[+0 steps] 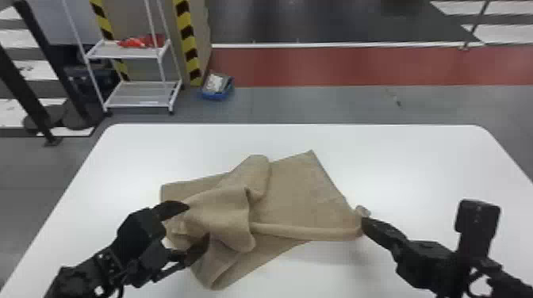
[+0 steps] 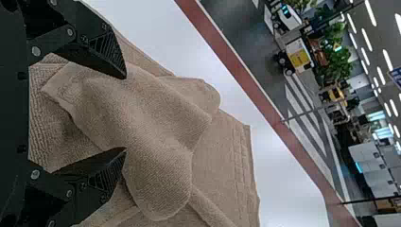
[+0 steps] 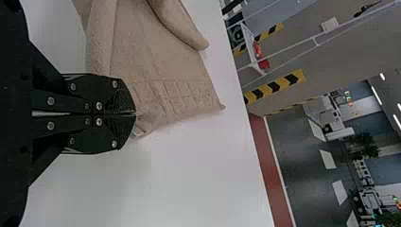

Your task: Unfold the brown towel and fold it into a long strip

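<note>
The brown towel [image 1: 301,190] lies partly spread on the white table, with a bunched, raised fold over its left half. At that bunched part is my left gripper [image 1: 189,224], its fingers wide apart; in the left wrist view the towel [image 2: 156,137] bulges up between and beyond the fingers of my left gripper [image 2: 125,113]. My right gripper [image 1: 363,222] is at the towel's right corner. In the right wrist view, my right gripper [image 3: 135,113] is shut on the corner of the towel [image 3: 156,61], which slopes away from the fingertips.
The white table [image 1: 416,158] extends around the towel on all sides. Beyond its far edge, a white shelf rack [image 1: 137,95] and a blue bin [image 1: 216,95] stand on the floor at the back left.
</note>
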